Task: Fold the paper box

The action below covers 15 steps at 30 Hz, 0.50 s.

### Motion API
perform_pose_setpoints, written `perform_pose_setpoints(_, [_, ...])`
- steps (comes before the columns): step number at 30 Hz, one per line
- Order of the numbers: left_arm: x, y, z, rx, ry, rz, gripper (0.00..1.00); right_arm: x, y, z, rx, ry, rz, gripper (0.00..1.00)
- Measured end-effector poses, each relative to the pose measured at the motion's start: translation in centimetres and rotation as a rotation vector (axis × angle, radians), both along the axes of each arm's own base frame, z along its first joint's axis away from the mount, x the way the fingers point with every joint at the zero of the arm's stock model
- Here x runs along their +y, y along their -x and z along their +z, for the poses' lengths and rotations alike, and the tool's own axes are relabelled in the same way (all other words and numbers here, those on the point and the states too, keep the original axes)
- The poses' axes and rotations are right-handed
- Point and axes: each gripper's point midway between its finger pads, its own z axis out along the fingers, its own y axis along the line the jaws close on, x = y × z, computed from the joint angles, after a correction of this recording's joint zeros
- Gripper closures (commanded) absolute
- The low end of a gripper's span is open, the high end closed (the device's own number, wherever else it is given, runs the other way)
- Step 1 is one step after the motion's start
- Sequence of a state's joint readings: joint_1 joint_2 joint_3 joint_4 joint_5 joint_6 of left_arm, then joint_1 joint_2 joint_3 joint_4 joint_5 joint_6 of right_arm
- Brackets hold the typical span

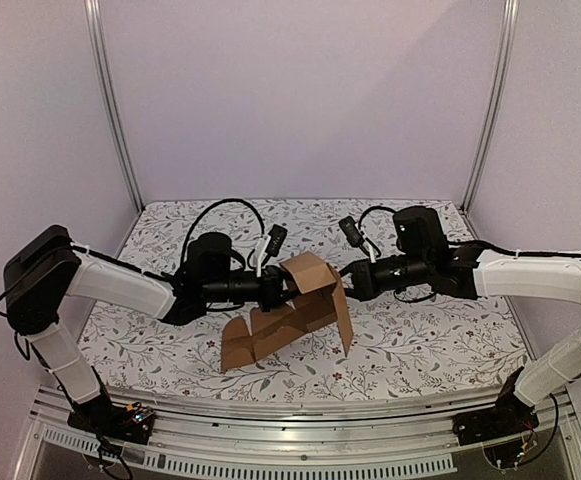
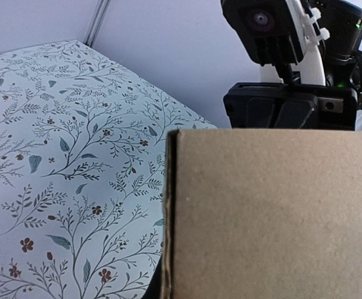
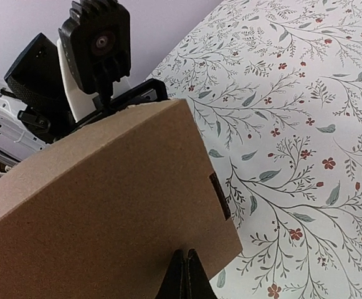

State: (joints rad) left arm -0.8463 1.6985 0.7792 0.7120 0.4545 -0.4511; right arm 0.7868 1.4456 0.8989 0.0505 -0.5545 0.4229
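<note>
The paper box (image 1: 288, 318) is plain brown cardboard, half folded, in the middle of the table, with one end raised and a flat tail running toward the front left. My left gripper (image 1: 283, 287) meets the raised part from the left and looks shut on a wall of it. In the left wrist view the paper box (image 2: 274, 218) hides the jaws except a dark sliver of finger (image 2: 151, 288). My right gripper (image 1: 347, 280) comes from the right. Its fingertips (image 3: 187, 274) are shut together, with nothing between them, against a bowed panel of the paper box (image 3: 106, 212).
A floral cloth (image 1: 420, 340) covers the table. Upright metal posts (image 1: 110, 100) stand at the back corners before pale walls. An aluminium rail (image 1: 290, 435) runs along the near edge between the arm bases. Each wrist view shows the other arm's camera close by.
</note>
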Motion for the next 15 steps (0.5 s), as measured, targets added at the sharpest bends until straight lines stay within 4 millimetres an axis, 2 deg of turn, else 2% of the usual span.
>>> perform_pose_setpoints(15, [-0.25,0.48,-0.57,0.031,-0.016,-0.044,1.0,0.53,1.03,-0.33,-0.041,0.034,0.039,1.0])
